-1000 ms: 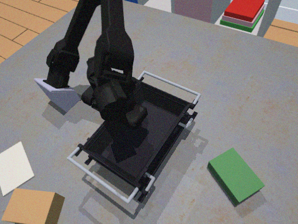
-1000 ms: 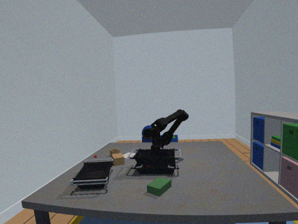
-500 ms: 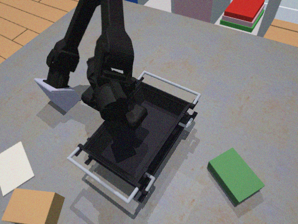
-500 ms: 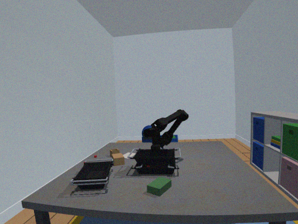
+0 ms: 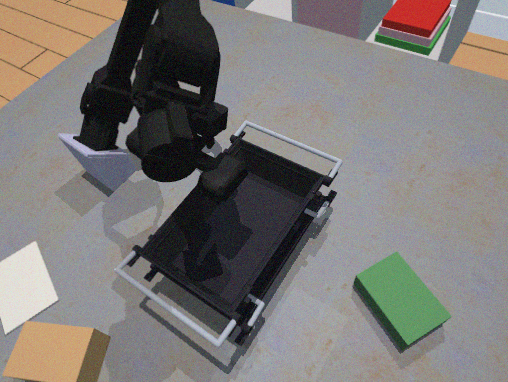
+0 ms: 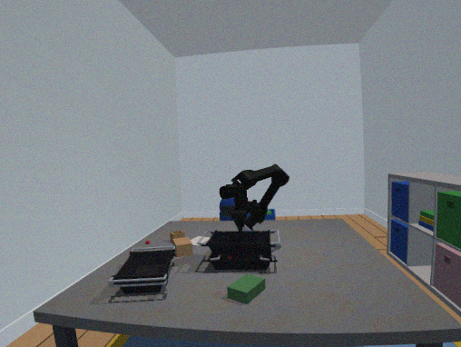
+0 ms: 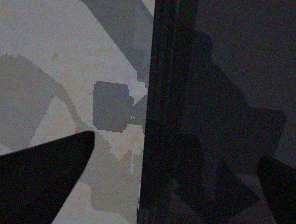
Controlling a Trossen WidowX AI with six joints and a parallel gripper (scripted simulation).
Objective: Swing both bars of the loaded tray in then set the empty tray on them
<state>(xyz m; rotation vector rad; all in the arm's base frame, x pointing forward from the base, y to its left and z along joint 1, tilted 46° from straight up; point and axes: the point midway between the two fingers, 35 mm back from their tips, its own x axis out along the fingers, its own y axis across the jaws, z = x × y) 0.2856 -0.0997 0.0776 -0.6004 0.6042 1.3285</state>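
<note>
A black empty tray [image 5: 278, 172] [image 6: 260, 238] sits about level on top of a lower black tray [image 5: 286, 250] [image 6: 240, 264]. The upper tray's own wire bars [image 5: 172, 306] [image 5: 295, 142] stick out past its ends. Parts of the lower tray's bars [image 5: 257, 311] [image 5: 317, 211] show at its right side, turned in under the upper tray. A small red block [image 6: 229, 257] shows between the trays; the rest of the load is hidden. My gripper [image 7: 173, 150] [image 6: 245, 227] is open and empty, one finger on each side of the upper tray's left long wall, seemingly just above it.
Another black tray [image 6: 147, 269] with bars out stands at the left in the exterior view. A green block [image 5: 402, 297] [image 6: 246, 287] lies right of the stack. A tan box [image 5: 52, 352] [image 6: 182, 246] and white sheet [image 5: 27, 285] lie left. A lilac angular piece [image 5: 107, 167] is by the arm's base.
</note>
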